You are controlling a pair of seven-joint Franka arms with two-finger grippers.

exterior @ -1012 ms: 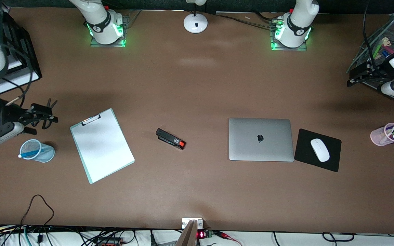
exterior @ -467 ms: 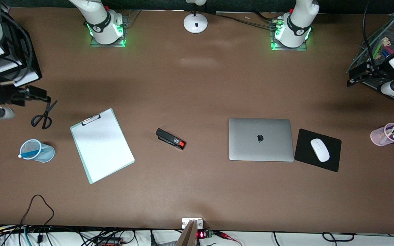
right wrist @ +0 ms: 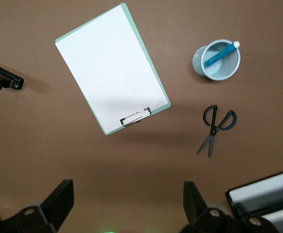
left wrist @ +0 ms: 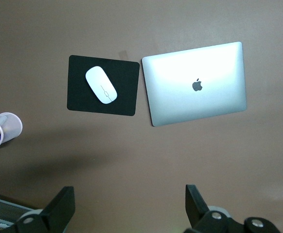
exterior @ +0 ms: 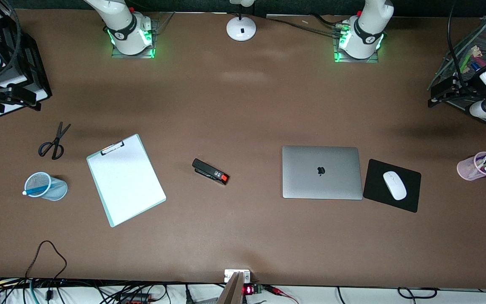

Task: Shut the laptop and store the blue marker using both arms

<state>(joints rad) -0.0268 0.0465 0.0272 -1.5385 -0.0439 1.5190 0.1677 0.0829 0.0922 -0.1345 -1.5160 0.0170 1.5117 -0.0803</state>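
The silver-grey laptop [exterior: 322,172] lies shut on the table with its apple logo up, and the left wrist view shows the laptop [left wrist: 195,82] the same way. The blue marker [exterior: 36,191] leans inside a pale blue mesh cup [exterior: 57,191] at the right arm's end; in the right wrist view the blue marker [right wrist: 219,54] rests with its pale cap over the rim. My right gripper [exterior: 25,100] hangs open and empty over the black tray's edge. My left gripper [exterior: 437,96] hangs open and empty beside the wire organiser, high over bare table in its own view.
Scissors [exterior: 53,141] lie near the cup, and a clipboard [exterior: 125,181] and a black stapler [exterior: 210,171] lie between cup and laptop. A black mouse pad [exterior: 373,190] with a white mouse [exterior: 394,185] lies beside the laptop. A pink cup [exterior: 468,169] of markers, a wire organiser [exterior: 479,55], a black tray [exterior: 32,67] and a lamp base [exterior: 241,28] ring the table.
My right gripper has risen and drawn away from over the scissors toward the black tray, uncovering the scissors. The left arm and everything on the table have stayed put.
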